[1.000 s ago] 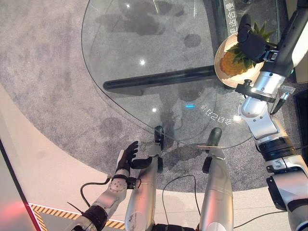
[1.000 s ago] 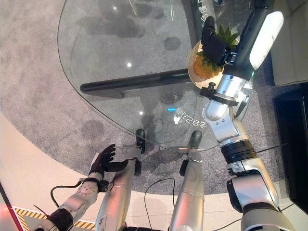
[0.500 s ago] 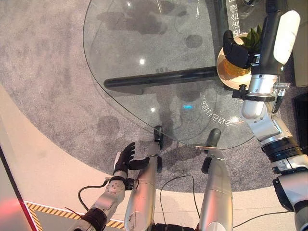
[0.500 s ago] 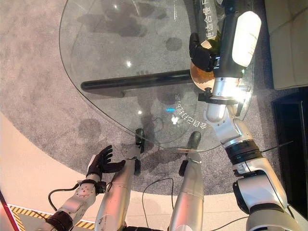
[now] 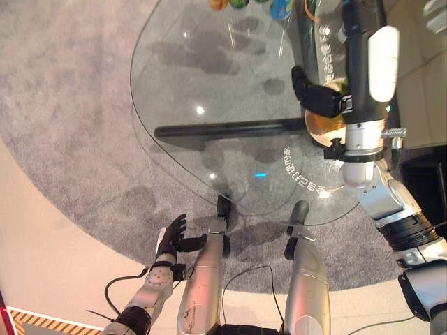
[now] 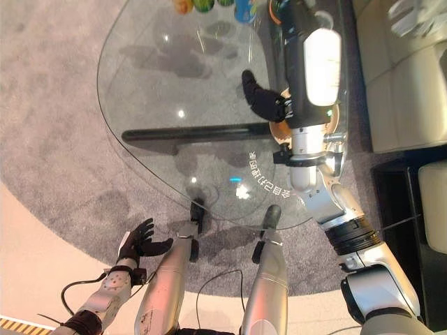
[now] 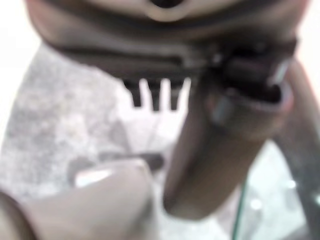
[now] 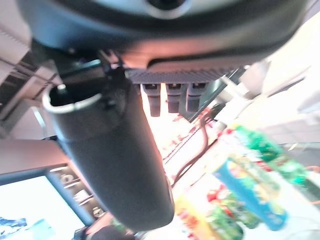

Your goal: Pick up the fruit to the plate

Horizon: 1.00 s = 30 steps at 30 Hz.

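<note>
**Clear the plate cleanly**

The right hand (image 5: 318,98) hovers, fingers relaxed and empty, at the plate's (image 5: 323,131) 10 o'clock edge on the glass tabletop (image 5: 209,84). The arm hides the fruit, presumably on the plate. Lift straight away without nudging the rim. The left hand (image 5: 172,239) hangs spread at 7 o'clock.

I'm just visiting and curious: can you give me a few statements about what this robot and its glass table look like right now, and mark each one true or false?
1. The right hand is above the glass table. True.
2. The left hand is holding a fruit. False: it hangs open and holds nothing, low beside the table, over the carpet.
3. A round plate sits near the table's right edge, partly hidden by the right arm. True.
4. The far edge of the table has nothing on it. False: several colourful items stand there.
</note>
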Motion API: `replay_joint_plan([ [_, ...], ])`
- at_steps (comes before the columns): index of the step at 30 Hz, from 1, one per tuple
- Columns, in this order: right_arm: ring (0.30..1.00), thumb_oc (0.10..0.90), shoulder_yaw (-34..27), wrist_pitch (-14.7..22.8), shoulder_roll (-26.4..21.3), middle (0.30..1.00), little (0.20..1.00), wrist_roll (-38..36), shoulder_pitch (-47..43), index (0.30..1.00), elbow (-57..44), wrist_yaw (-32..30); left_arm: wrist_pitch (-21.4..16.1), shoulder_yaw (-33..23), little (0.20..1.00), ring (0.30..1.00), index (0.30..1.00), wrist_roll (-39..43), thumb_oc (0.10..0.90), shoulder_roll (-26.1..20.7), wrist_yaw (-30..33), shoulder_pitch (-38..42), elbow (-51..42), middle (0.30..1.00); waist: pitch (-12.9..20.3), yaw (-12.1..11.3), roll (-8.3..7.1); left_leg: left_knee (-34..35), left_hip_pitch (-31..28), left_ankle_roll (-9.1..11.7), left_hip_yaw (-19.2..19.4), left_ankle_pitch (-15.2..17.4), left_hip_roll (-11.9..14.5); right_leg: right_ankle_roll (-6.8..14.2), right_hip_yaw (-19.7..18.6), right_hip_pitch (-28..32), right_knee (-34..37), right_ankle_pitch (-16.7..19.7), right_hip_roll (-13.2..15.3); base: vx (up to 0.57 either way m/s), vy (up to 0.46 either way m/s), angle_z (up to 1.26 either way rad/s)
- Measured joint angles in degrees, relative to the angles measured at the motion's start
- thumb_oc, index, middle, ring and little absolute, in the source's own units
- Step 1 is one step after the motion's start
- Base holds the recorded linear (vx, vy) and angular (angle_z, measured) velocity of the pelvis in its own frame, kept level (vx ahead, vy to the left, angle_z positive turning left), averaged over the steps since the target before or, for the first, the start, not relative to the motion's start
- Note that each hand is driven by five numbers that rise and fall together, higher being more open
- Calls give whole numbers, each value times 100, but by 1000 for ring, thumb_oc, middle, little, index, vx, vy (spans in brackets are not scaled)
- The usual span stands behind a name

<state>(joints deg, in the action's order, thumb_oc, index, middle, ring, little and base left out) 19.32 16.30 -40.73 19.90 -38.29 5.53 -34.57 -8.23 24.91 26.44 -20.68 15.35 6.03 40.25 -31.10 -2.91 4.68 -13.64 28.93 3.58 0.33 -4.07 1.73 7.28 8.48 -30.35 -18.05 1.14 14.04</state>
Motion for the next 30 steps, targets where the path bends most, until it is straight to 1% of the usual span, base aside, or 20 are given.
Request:
replay_joint_plan([
  [2,900,800,-8,0,9,900,900,-62,35,900,-76,194,-1,-105,900,900,900,-48,800,25,-131,-6,133,900,0,12,-21,73,-142,-2,0,3,2,0,23,149,48,0,0,3,-75,3],
  [4,900,800,-7,-2,42,900,900,-224,179,900,-94,527,0,-214,900,900,900,-51,800,88,-244,7,296,900,0,-4,-42,109,-324,-1,-10,12,2,5,45,356,123,-3,0,2,-65,3],
  [7,900,800,14,-7,77,900,900,-381,613,900,-244,1020,-5,-356,900,900,900,-56,800,183,-369,-13,525,900,-1,-6,-101,288,-740,-3,-5,12,1,28,76,779,323,11,-7,8,-77,0],
  [10,900,800,46,-7,355,900,900,-686,1059,900,-351,1421,3,-489,900,900,900,-55,800,254,-554,-18,823,900,0,24,-214,520,-1219,-3,25,11,7,67,80,1232,535,32,-22,24,-84,-5],
  [13,900,800,217,-11,642,900,900,-1067,1427,900,-392,1791,-16,-558,900,900,900,-54,800,286,-649,-40,996,900,27,129,-314,755,-1636,-2,66,13,49,83,104,1646,797,60,-61,56,-73,-5],
  [15,900,800,262,-10,811,900,900,-1363,1684,900,-393,2114,-97,-601,900,900,900,-51,800,311,-708,-41,1036,900,51,184,-365,899,-1834,12,89,3,93,85,116,1845,967,100,-116,44,-50,-7],
  [17,900,800,270,-16,894,900,900,-1428,1883,900,-380,2223,-130,-709,900,900,900,-47,800,378,-717,-71,1033,900,65,157,-387,979,-1960,16,99,2,111,84,120,1966,1054,109,-143,37,-29,-8],
  [18,900,800,372,-15,919,900,900,-1462,2137,900,-385,2424,-211,-876,900,900,900,-32,800,474,-726,-134,1029,900,100,197,-442,1080,-2129,28,136,-4,140,66,124,2136,1196,145,-179,27,-29,-12],
  [20,900,800,505,-11,919,900,900,-1523,2482,900,-386,2631,-212,-1004,900,900,900,-19,800,543,-727,-205,1031,900,279,255,-533,1194,-2229,33,162,-4,171,59,132,2250,1358,184,-215,45,-44,-9],
  [22,900,800,608,0,982,900,900,-1595,2880,900,-318,2839,-189,-1078,900,900,900,105,800,655,-764,-290,1058,900,417,310,-616,1352,-2553,40,174,-8,185,72,181,2571,1521,213,-230,45,-43,-3],
  [25,900,800,770,15,973,900,900,-1710,3230,900,-83,3206,-166,-1165,900,900,900,175,800,797,-917,-480,1162,900,1006,330,-675,1539,-2705,57,226,6,210,88,183,2699,1710,212,-262,45,-21,-7],
  [26,900,800,812,27,977,900,900,-1746,3352,900,80,3444,-131,-1208,900,900,900,234,800,855,-1002,-552,1275,900,1280,322,-691,1659,-2893,58,250,6,219,101,192,2887,1854,231,-286,17,-18,-3],
  [27,900,800,839,23,957,900,900,-1766,3394,900,106,3543,-110,-1205,900,900,900,281,800,856,-1012,-610,1273,900,1441,342,-699,1673,-2905,71,256,21,225,108,196,2904,1882,226,-287,0,0,0],
  [28,900,800,839,23,957,900,900,-1766,3394,900,106,3543,-110,-1205,900,900,900,281,800,856,-1012,-610,1273,900,1441,342,-699,1673,-2905,71,256,21,225,108,196,2904,1882,226,-287,0,0,0],
  [29,900,800,848,22,906,900,900,-1786,3467,900,111,3736,-51,-1226,900,900,900,346,800,854,-1052,-676,1298,900,1693,327,-704,1707,-2909,79,279,27,229,106,200,2937,1985,234,-297,20,-5,-8],
  [30,900,800,864,8,883,900,900,-1815,3467,900,184,3928,-19,-1257,900,900,900,404,800,841,-1117,-714,1368,900,1829,320,-709,1772,-2998,79,316,26,241,111,199,3017,2066,265,-313,34,-7,-9],
])
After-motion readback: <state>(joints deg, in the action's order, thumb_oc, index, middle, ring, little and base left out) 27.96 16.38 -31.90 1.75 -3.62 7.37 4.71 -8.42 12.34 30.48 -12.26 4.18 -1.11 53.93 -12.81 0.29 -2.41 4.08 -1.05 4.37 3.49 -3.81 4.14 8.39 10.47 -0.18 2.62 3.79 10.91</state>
